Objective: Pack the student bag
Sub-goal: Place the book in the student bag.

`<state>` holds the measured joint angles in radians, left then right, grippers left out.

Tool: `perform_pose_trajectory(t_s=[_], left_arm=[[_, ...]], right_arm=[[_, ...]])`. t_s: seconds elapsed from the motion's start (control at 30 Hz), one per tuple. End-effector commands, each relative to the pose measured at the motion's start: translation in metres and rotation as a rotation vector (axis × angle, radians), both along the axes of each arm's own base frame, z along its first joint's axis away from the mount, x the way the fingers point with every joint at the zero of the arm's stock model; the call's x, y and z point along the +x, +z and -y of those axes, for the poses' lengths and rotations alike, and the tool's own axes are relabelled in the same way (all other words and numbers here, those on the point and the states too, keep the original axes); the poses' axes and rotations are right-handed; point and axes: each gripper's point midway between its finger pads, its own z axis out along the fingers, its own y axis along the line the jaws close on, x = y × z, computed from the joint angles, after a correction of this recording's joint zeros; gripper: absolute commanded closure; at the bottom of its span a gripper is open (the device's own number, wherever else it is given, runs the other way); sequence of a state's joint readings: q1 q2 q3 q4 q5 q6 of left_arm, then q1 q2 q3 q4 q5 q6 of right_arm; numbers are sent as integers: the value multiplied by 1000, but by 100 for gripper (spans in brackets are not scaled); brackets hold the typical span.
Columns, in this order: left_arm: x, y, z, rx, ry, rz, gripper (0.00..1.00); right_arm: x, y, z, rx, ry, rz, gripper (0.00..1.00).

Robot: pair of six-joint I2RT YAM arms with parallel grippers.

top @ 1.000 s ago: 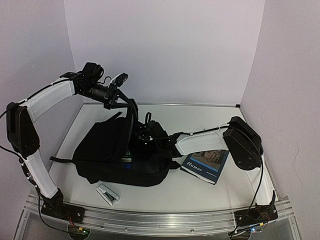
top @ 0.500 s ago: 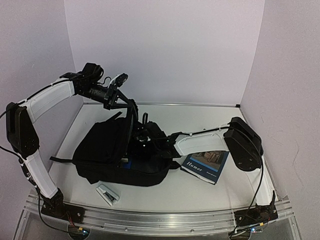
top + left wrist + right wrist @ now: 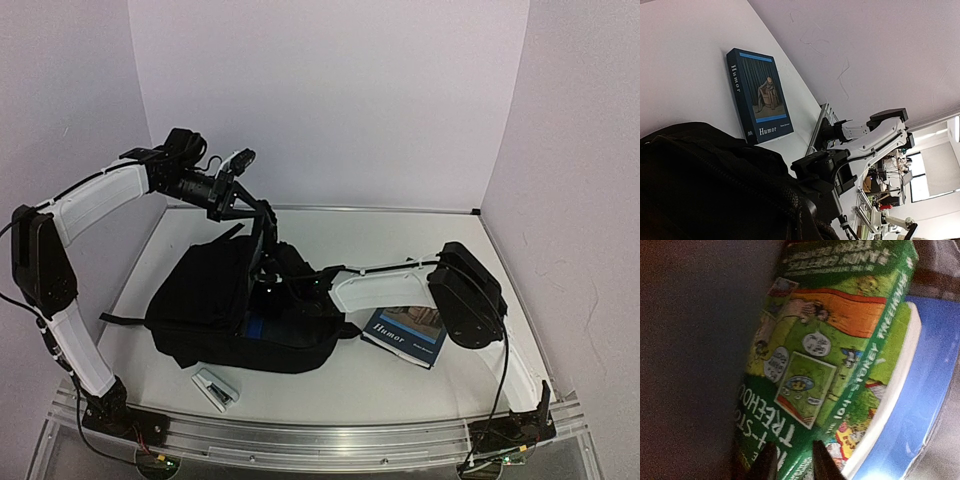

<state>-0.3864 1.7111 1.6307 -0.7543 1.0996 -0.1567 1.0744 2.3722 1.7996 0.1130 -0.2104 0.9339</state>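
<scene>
Black fabric of the student bag (image 3: 205,300) sprawls left-to-right across the frame's lower centre, its flap lifted by the shut left gripper (image 3: 243,200) at upper left, while the right gripper (image 3: 275,280) reaches into its mouth from the right, jaws narrow at a green Treehouse book (image 3: 810,355), grip uncertain.

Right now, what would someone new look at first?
The big black backpack in the middle of the table catches the eye, its opening held up by the left pincer. Inside it, right at the tips of the right pincer, sits a bright green cartoon book. A dark blue book lies on the table to the backpack's right.
</scene>
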Motion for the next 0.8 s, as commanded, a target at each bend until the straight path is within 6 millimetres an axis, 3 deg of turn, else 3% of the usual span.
perform_pose_trajectory(t_s=[0.0, 0.17, 0.4, 0.57, 0.67, 0.77], left_arm=[[-3, 37, -16, -76, 21, 122, 100], [14, 22, -46, -31, 157, 116, 100], [22, -6, -72, 4, 245, 74, 100], [26, -24, -77, 23, 259, 60, 100], [28, -31, -78, 38, 260, 60, 100], [30, -38, -79, 64, 258, 51, 100]], right_arm=[[1, 51, -4, 75, 10, 97, 68], [-17, 79, 15, 86, 53, 95, 58], [-45, 117, 83, -15, 55, 146, 35], [-39, 127, 154, -194, -62, 174, 24], [-18, 121, 212, -255, -177, 128, 21], [2, 104, 275, -265, -289, 45, 18]])
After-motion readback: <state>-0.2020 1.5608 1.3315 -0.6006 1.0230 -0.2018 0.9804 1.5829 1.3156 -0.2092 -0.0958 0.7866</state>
